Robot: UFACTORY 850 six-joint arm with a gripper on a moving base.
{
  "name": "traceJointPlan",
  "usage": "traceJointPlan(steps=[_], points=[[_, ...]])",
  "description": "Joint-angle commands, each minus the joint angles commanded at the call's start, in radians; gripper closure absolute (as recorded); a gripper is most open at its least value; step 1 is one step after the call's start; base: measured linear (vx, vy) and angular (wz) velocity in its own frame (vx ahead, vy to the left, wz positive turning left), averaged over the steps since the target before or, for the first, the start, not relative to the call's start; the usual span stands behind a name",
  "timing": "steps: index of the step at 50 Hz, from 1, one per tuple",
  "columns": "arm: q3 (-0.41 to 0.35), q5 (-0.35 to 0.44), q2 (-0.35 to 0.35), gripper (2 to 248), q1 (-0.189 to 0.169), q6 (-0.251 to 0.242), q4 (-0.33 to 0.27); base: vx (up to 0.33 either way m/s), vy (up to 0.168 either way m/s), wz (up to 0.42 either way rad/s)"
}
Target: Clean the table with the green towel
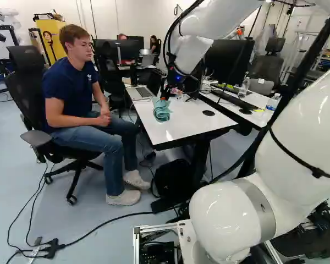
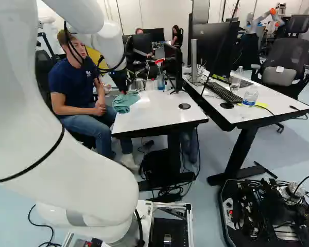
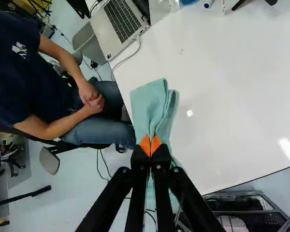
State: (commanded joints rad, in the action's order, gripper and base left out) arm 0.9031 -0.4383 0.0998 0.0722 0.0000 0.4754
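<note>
The green towel [image 3: 152, 104] hung bunched and folded above the white table [image 3: 232, 92], close to the corner, by the side where a person [image 1: 69, 91] sat. My gripper [image 1: 164, 98] had its two fingers pinched nearly together, with a fold of the towel caught between the orange pads [image 3: 144, 145]. One part of the towel stuck out above the table top ahead of my fingers, and another part showed under them, past the table's edge.

That long edge ran right beside the towel, so there was little table on that side. The person's knee was near it, just off the table, and the person's two hands were together in their lap. On the other side, a wide stretch of shiny white top lay between the towel and a round black disc [image 2: 184, 106].

Farther along the same long edge sat an open laptop [image 3: 117, 24], with a white cord [image 3: 128, 55] bending down by the edge. A spray bottle [image 2: 160, 80] stood near the table's far end. Just beside this table was a second table [image 2: 268, 105], with a black keyboard [image 2: 224, 92] and a clear bottle [image 2: 251, 95].
</note>
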Motion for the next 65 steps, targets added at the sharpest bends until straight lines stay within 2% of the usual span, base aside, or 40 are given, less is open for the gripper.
traceJointPlan(steps=[65], points=[[0.331,0.000,-0.317,229,-0.094,0.000,0.000,0.000,0.000,0.000]])
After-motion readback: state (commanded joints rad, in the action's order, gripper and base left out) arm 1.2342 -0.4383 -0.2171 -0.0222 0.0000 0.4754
